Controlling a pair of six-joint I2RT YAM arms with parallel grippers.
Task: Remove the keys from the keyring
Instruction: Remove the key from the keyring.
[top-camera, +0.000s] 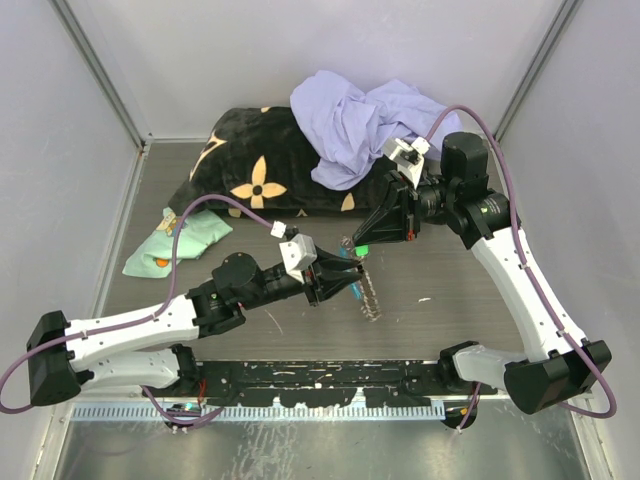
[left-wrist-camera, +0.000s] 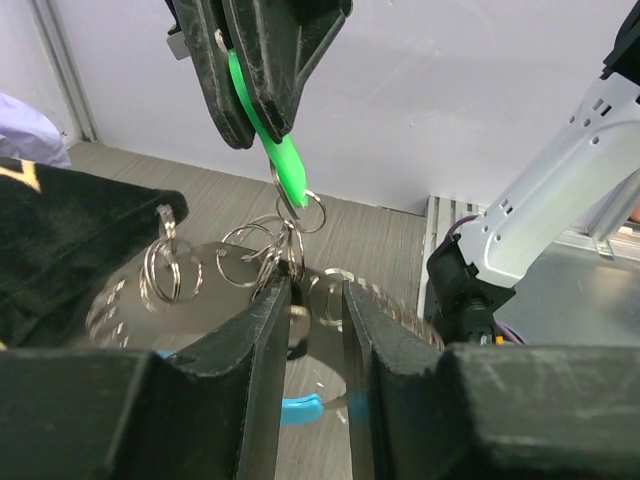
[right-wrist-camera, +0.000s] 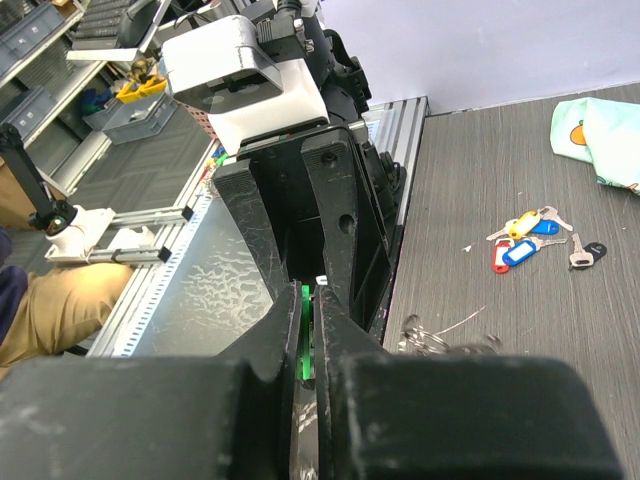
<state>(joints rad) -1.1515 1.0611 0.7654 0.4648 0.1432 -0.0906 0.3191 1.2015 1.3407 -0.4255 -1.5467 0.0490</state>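
Grey wood-grain table (top-camera: 440, 320) inside white walls carried two arms. Left gripper (left-wrist-camera: 310, 300) stood narrowly open astride the rings of the keyring (top-camera: 372, 293) at mid-table. Right gripper (top-camera: 360, 243) pinched one green key (left-wrist-camera: 285, 160) tag just above. Loose keys (right-wrist-camera: 525, 238) lay near one mint cloth (top-camera: 180, 240). Beyond were one black blanket (top-camera: 250, 165) and one lavender cloth (top-camera: 355, 115).

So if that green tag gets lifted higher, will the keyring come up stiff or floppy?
Likely stiff: the keyring hangs as one round piece edged with small rings. The split rings hang free under the green tag, so they'd probably swing.
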